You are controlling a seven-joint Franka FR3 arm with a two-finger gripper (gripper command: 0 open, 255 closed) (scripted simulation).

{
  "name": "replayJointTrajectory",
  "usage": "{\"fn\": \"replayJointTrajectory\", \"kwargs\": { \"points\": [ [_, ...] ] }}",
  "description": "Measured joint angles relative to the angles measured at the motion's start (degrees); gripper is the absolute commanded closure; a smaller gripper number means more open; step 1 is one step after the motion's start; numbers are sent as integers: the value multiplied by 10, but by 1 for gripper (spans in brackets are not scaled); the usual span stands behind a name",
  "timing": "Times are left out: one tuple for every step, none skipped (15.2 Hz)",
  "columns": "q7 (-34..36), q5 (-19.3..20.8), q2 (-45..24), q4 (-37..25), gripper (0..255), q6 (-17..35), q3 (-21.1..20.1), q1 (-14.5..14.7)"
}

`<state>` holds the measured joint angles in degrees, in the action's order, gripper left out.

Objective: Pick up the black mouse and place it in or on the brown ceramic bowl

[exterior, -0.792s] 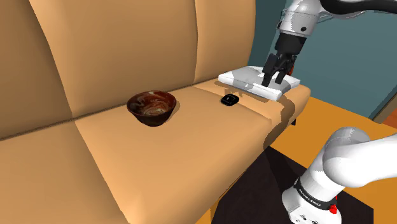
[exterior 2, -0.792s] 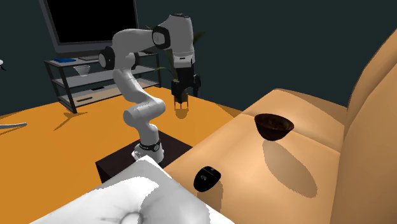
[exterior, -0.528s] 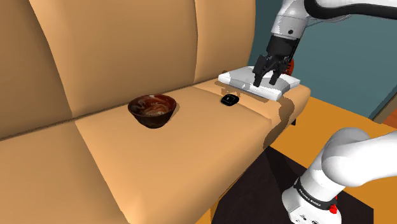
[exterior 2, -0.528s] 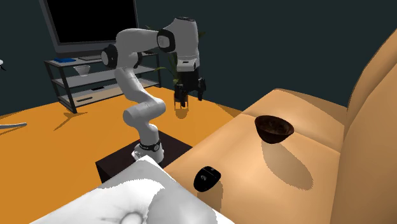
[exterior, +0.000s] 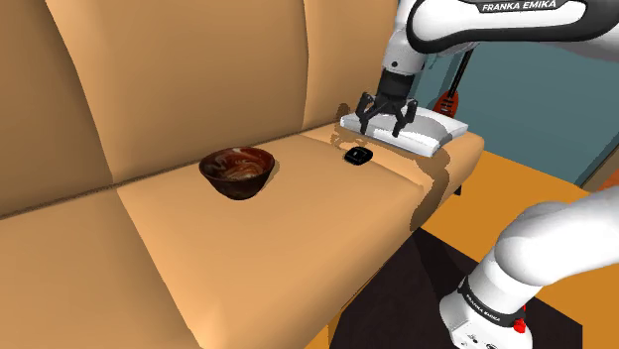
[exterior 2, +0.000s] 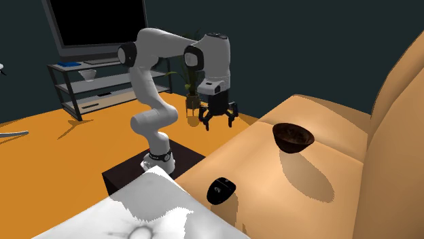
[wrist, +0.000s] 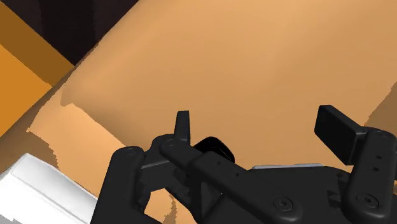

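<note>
A small black mouse lies on the tan sofa seat, close to a white cushion. The dark brown glossy bowl stands upright on the seat, further toward the shoulder view's left. My black gripper hangs open above the cushion's edge, a little up and right of the mouse, holding nothing. In the second exterior view the gripper hovers off the seat's front edge, with the mouse nearer the camera and the bowl beyond. In the wrist view the mouse peeks out near one finger.
The sofa's backrest rises behind the seat. The white cushion covers the seat's end. Orange floor, a shelf unit with a TV and a potted plant lie behind the arm.
The arm has swung toward the shoulder view's left, bringing the gripper nearer the mouse. The fingers have spread wider.
</note>
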<state>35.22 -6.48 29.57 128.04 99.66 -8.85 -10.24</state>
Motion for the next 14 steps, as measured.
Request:
{"fn": "replayJointTrajectory", "kwargs": {
  "points": [
    [28,1,-19,-5,0,14,-6,-9],
    [52,5,-35,-9,0,24,-8,-19],
    [76,8,-51,-12,0,36,-10,-29],
    [100,12,-71,-22,0,46,-11,-39],
    [127,16,-91,-32,0,54,-15,-48],
    [152,20,-106,-38,0,61,-15,-57],
    [177,24,-121,-42,0,72,-16,-65],
    [202,28,-135,-47,0,80,-16,-73],
    [226,33,-152,-54,0,88,-15,-82],
    [250,37,-166,-60,0,95,-14,-89],
    [276,43,-185,-72,0,100,-14,-96],
    [301,48,-201,-81,0,105,-12,-103],
    [326,52,-215,-85,0,113,-10,-110],
    [350,56,-229,-91,0,120,-7,-116]
  ]
}}
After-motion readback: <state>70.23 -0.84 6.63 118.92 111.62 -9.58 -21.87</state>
